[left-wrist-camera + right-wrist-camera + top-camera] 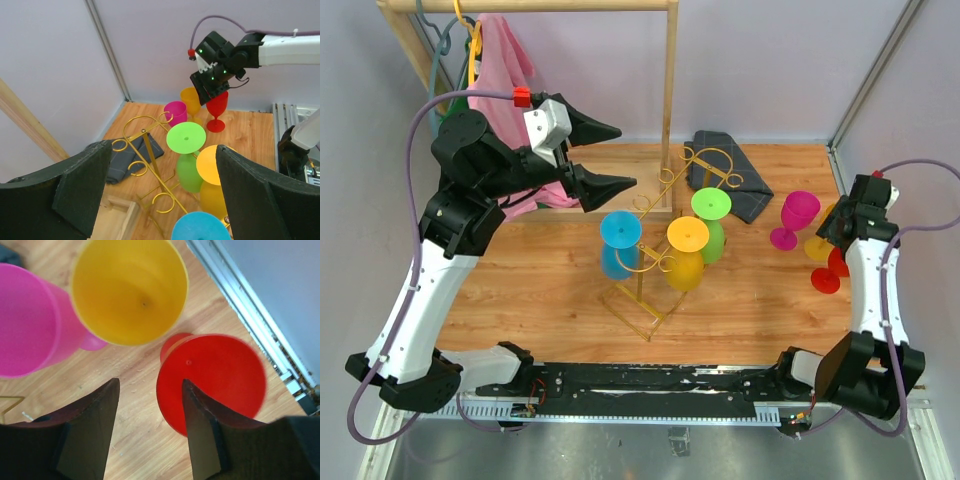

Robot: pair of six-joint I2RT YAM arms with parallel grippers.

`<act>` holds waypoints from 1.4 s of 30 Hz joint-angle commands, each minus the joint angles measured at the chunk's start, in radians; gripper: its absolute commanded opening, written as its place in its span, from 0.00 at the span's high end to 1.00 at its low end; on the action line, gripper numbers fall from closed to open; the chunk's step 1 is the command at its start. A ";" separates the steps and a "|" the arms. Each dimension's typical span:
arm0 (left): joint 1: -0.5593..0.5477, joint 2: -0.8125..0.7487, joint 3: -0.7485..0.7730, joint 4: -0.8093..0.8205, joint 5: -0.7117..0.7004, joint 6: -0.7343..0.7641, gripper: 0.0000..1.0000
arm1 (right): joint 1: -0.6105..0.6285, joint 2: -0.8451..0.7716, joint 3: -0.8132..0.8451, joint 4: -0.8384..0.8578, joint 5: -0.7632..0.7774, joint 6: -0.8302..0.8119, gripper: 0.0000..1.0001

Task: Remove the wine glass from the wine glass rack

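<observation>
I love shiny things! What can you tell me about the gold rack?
The rack is thin gold-yellow wire: a square base, a stem and curly hooks. It stands on the wooden table, next to a wooden frame. Three glasses hang from it upside down: a blue glass, an orange glass and a green glass. Some hooks are empty.

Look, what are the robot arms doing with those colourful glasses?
The right arm is reaching for a wine glass near the gold wire rack. A blue glass, an orange glass and a green glass hang upside down on it. A magenta glass, a yellow glass and a red glass stand on the wooden table. The right arm's fingers are open above the red glass; the left arm's fingers, open and empty, point at the rack.
</observation>
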 commanded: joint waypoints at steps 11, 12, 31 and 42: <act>0.017 -0.041 -0.031 -0.013 -0.155 -0.137 0.11 | 0.021 -0.232 0.315 -0.263 -0.184 -0.056 0.24; 0.041 -0.052 -0.054 -0.017 -0.158 -0.181 0.11 | 0.023 -0.246 0.355 -0.280 -0.224 -0.059 0.22; 0.307 -0.023 -0.349 -0.086 0.285 -0.928 0.16 | 0.205 -0.328 0.473 -0.124 -0.846 0.233 0.01; 0.412 -0.082 -0.433 -0.158 0.380 -1.001 0.20 | 0.235 -0.328 0.473 -0.183 -0.842 0.193 0.01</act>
